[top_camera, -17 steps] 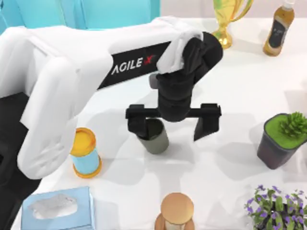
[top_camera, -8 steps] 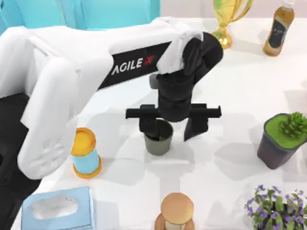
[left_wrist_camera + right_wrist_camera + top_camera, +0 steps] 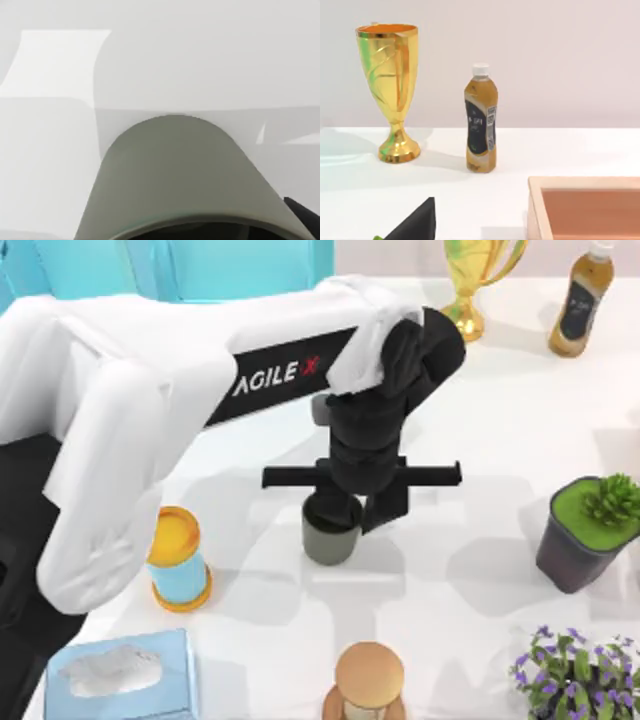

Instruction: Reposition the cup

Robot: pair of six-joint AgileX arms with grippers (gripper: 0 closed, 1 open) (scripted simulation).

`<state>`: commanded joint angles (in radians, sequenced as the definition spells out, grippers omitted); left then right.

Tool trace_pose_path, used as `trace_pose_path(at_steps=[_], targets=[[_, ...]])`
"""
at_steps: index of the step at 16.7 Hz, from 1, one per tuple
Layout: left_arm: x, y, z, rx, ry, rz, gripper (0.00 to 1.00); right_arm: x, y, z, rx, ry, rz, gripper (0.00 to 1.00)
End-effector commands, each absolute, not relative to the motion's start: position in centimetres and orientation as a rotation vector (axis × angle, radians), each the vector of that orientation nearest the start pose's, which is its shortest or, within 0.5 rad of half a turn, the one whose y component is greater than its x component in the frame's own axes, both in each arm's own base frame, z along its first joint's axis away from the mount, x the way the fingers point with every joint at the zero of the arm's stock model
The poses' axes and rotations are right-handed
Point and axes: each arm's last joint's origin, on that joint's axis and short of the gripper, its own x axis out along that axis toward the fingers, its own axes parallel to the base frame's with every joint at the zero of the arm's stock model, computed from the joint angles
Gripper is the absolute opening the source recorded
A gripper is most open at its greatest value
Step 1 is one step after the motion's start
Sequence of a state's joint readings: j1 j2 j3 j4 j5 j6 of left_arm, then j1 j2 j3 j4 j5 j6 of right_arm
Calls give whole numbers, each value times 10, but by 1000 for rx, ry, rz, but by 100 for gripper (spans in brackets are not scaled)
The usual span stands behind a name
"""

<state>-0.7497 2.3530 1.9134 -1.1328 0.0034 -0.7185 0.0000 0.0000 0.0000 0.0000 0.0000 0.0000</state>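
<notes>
Left hand (image 3: pixel 350 512) clamps the empty cup (image 3: pixel 330 538).

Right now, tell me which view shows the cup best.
The top view: the cup stands upright mid-table with the left gripper closed on its rim. The left wrist view gives its wall close up. The right wrist view faces a trophy and bottle.
</notes>
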Motion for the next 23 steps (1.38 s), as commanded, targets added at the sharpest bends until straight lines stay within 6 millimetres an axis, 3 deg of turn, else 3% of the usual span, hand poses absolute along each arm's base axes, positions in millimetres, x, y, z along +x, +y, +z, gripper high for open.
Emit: trace_pose_path(at_steps=[7, 9, 12, 15, 17, 19, 21, 23], targets=[[340, -308, 139, 17, 1571, -14, 0, 106, -1, 160, 0, 0, 0, 100], [347, -293, 144, 16, 1571, -17, 0, 106, -1, 160, 0, 0, 0, 100], [366, -237, 161, 8, 1567, -27, 0, 106, -1, 160, 0, 0, 0, 100], [379, -151, 181, -4, 1560, -37, 0, 106, -1, 160, 0, 0, 0, 100], [375, -91, 193, -12, 1555, -42, 0, 106, -1, 160, 0, 0, 0, 100], [362, -45, 201, -19, 1550, -49, 0, 106, -1, 160, 0, 0, 0, 100], [348, -18, 207, -25, 1543, -55, 0, 106, -1, 160, 0, 0, 0, 100], [341, -7, 209, -27, 1538, -58, 0, 106, -1, 160, 0, 0, 0, 100]])
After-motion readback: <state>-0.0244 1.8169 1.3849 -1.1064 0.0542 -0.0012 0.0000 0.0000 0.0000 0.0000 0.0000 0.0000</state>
